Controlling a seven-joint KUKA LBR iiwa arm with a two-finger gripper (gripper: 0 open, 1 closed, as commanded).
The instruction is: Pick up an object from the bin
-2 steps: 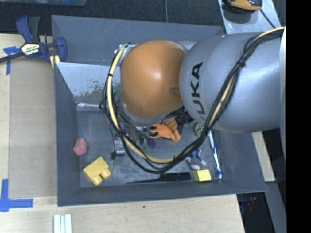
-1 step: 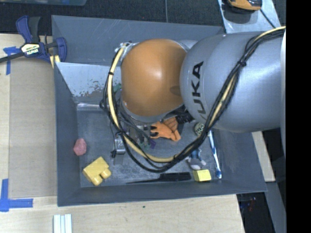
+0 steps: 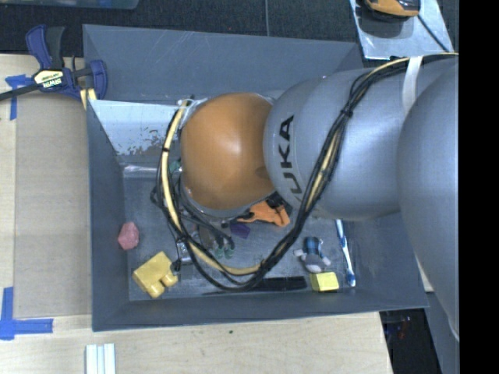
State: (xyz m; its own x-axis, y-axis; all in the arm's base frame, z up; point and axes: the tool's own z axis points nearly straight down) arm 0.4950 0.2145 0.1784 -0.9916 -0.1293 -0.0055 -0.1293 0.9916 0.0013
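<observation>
Gripper (image 3: 185,249) sat low in grey metal bin (image 3: 105,209), just right of yellow notched plastic block (image 3: 154,274). Grip state could not be told. No object seen held; pick judged outstanding.

One camera looks steeply down on the grey bin (image 3: 104,209) from close above, the arm (image 3: 374,146) entering from three o'clock.

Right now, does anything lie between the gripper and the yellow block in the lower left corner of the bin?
Nothing visible does. The gripper hangs just to the view's right of the yellow block, with only bare bin floor between them. The pink lump lies apart, further back. The arm's own cables loop close by.
</observation>
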